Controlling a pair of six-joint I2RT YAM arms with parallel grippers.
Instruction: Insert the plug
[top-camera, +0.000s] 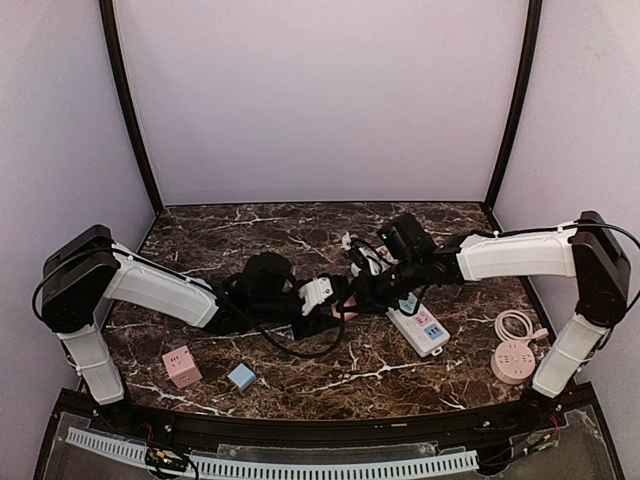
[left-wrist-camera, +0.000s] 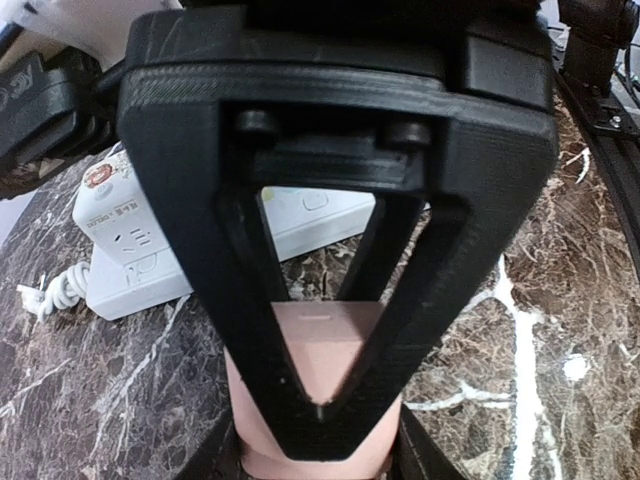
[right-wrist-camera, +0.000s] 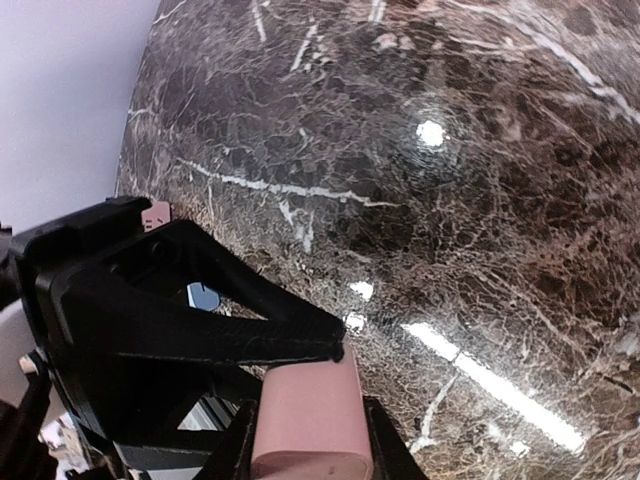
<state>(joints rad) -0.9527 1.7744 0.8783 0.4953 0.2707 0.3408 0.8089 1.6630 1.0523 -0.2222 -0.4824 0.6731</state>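
A pink plug block (left-wrist-camera: 325, 345) sits between the fingers of my left gripper (left-wrist-camera: 320, 445), which is shut on it. My right gripper (right-wrist-camera: 310, 435) is also shut on the same pink plug (right-wrist-camera: 312, 405), gripping it across the other faces. Each wrist view shows the other gripper's black triangular finger lying over the plug. In the top view the two grippers meet at table centre, left (top-camera: 325, 300) and right (top-camera: 362, 292), and the plug is mostly hidden between them. A white power strip (top-camera: 420, 322) lies just right of them and also shows in the left wrist view (left-wrist-camera: 125, 255).
A pink cube socket (top-camera: 181, 366) and a small blue block (top-camera: 241, 376) lie near the front left. A round pink socket (top-camera: 512, 361) with a coiled cable (top-camera: 516, 324) lies at front right. A black cable (top-camera: 300, 348) loops under the left arm.
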